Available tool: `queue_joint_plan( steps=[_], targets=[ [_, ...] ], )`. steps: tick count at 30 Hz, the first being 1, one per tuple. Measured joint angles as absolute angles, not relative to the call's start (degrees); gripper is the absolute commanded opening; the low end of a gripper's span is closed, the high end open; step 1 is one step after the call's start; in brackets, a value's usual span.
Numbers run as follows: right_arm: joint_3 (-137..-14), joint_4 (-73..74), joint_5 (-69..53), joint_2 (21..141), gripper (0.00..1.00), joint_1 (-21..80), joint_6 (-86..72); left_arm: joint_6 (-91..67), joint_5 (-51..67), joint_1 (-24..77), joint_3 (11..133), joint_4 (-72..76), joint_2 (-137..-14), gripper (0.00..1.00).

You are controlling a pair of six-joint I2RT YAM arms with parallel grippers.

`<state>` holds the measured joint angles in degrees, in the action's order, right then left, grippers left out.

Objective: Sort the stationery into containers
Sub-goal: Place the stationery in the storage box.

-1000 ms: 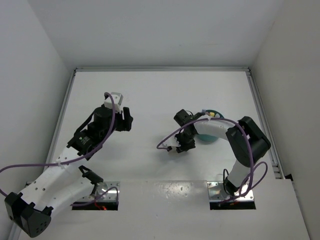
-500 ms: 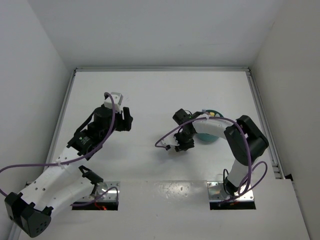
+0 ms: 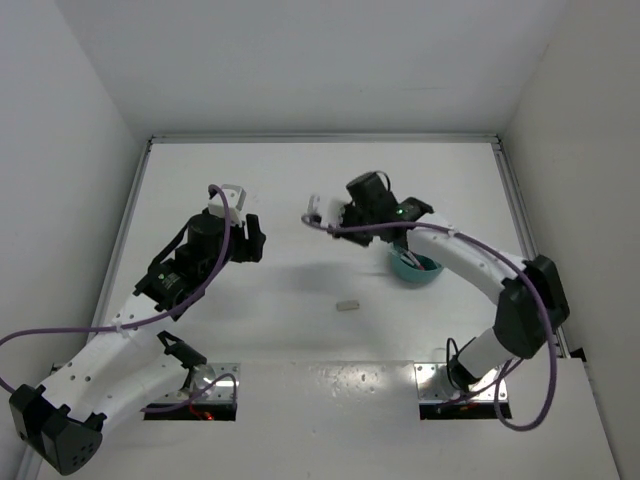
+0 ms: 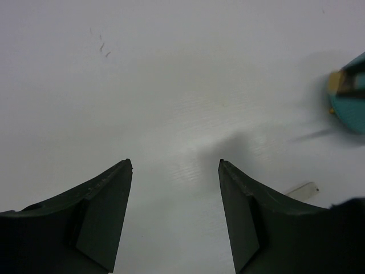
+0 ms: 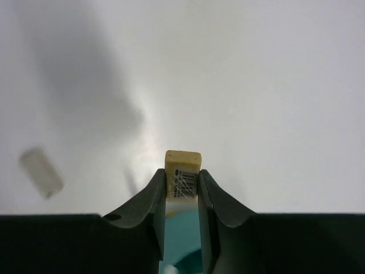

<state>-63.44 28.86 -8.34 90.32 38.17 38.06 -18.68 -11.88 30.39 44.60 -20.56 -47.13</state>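
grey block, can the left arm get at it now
Probably yes: nothing lies between the grey block on the table and the open left tool; the right tool, gripping a tan block, is farther back.

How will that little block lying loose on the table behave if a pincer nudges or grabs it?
The block looks boxy and lies flat on a long face, so it should slide rather than roll. It is tiny, so it is probably light and easily flicked across the smooth table. Its low profile may make pinching it fiddly.
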Motion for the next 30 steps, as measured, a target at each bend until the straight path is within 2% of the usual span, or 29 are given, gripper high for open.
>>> queue_joint_plan(
  steps=[5, 8, 14, 20, 30],
  targets=[
    [-74.8, 25.3, 9.5, 82.5, 0.00, 35.9, 17.5, -18.7, -11.9, 30.4, 44.6, -20.6, -47.1, 0.68],
    [-75.4, 26.6, 19.7, 77.3, 0.00, 31.0, 8.0, -18.7, -11.8, 30.4, 44.6, -20.6, -47.1, 0.68],
    [-70.0, 30.8, 28.5, 72.3, 0.00, 18.2, -4.6, -18.7, -11.5, 30.4, 44.6, -20.6, -46.7, 0.68],
    [-64.1, 36.4, 27.9, 70.9, 0.00, 8.2, -11.8, -18.7, -10.6, 30.4, 44.2, -20.5, -46.6, 0.68],
    [-59.6, 39.2, 12.1, 73.3, 0.00, -2.1, -17.3, -18.7, -9.2, 30.4, 44.1, -20.5, -46.6, 0.68]
  ],
)
